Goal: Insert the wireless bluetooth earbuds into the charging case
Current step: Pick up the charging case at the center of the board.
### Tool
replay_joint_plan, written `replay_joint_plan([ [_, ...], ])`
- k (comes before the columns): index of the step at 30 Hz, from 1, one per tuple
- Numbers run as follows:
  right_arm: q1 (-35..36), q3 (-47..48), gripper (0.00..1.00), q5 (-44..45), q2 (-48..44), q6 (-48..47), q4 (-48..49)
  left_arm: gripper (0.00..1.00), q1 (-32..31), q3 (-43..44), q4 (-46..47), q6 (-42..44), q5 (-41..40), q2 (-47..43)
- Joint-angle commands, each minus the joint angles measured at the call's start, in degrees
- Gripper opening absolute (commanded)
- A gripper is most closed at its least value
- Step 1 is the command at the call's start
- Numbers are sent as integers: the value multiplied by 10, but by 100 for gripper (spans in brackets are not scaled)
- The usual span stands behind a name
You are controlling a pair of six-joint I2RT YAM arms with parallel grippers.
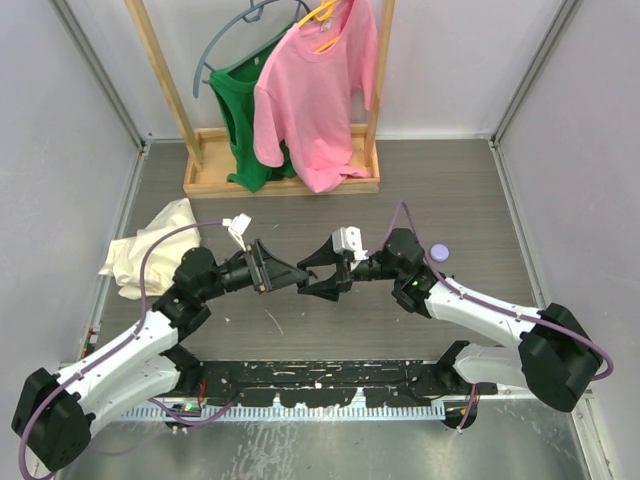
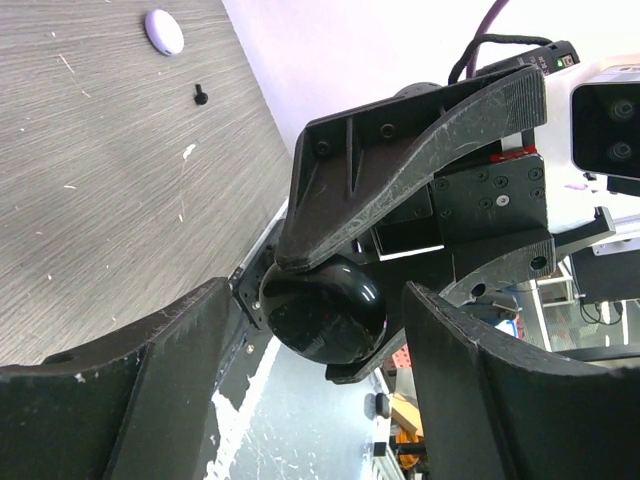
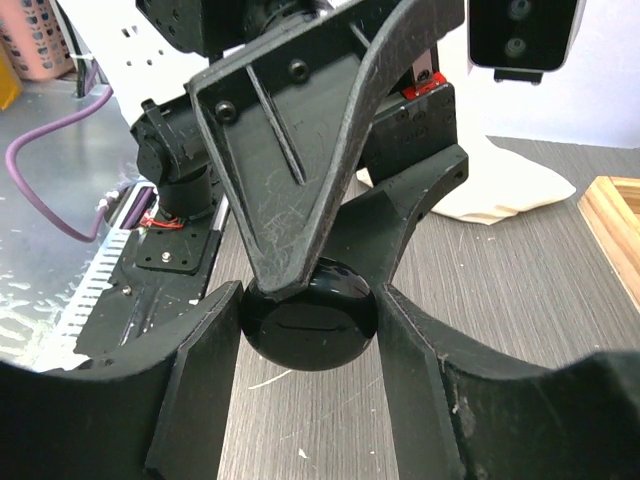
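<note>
Scuffed black fingers (image 3: 190, 400) of the right pincer (image 3: 308, 305) fill the bottom of its wrist view. They stand partly apart and press against both sides of the charging case (image 3: 308, 335), a glossy black rounded shell with a thin seam line across its face. The case hangs between those fingers, above the grey wood-grain desk (image 1: 450, 190).

Facing it tip to tip is the left pincer (image 2: 320, 300). Its jaws stand partway open and straddle the same case. From its own wrist camera a gap shows on either side of the shell, so it has hold of nothing. In the right wrist view one of its fingers reaches the top of the case, though I cannot tell whether they touch.

Behind the right pincer, close beside that arm's wrist, a lilac oval piece (image 2: 164, 30) lies flat on the desk. Just beside it lies one tiny black stemmed earbud (image 2: 200, 95), apart from the case and from both pincers.

Behind the left pincer, off to its outer side, sits a crumpled cream cloth (image 1: 150, 255). Well beyond both pincers stands a wooden rack (image 1: 280, 180) with a green shirt (image 1: 240, 120) and a pink shirt (image 1: 315, 100) on hangers.
</note>
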Motion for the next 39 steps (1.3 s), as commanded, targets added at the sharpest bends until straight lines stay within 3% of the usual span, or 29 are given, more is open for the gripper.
replay_joint_plan([
  [1,3,-3,53,-14,-13,14,60,69,3,-5,61,-17,13,3],
  [14,3,-15,57,-16,-9,26,78,48,3,-10,62,-44,-2,0],
  [26,5,-16,75,40,-25,10,48,35,2,-6,-52,-42,-92,-61],
  [36,73,-42,77,234,-52,-1,51,34,3,7,-197,-42,-254,-140],
  [39,110,-48,76,346,-52,-4,68,34,3,4,-204,-59,-286,-149],
])
